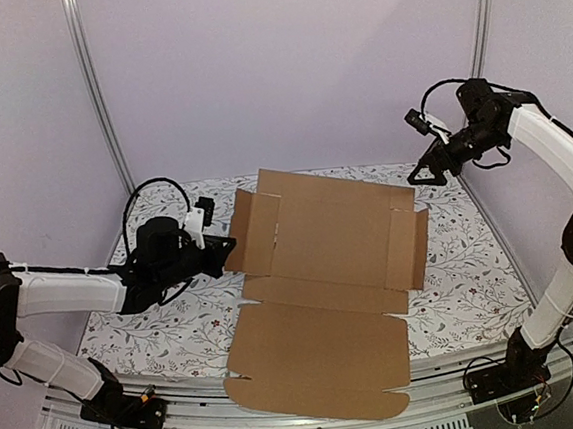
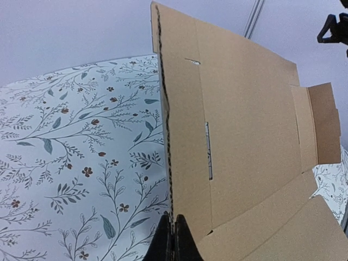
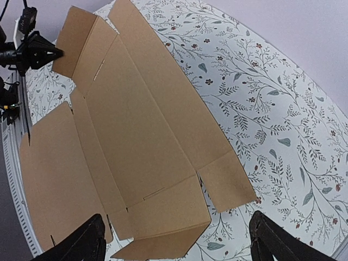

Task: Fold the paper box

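Partly lifted off table (image 1: 166, 325): paper box (image 1: 317, 272), side flaps half-raised. Probably light, stiff across panels, bending readily at creases, sliding if pushed. Best taken at flap edges. Left claw (image 1: 219, 248) clenched, tip against left flap (image 1: 243, 233); right claw (image 1: 426, 174) released, hovering clear.

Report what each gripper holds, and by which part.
The left gripper pinches the paper box by the outer edge of its raised left side flap. The right gripper hangs open, holding nothing.

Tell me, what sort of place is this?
Likely a robot test booth: a left arm and right arm bolted by a table, plain walls on metal posts, and one cardboard box to practise on.
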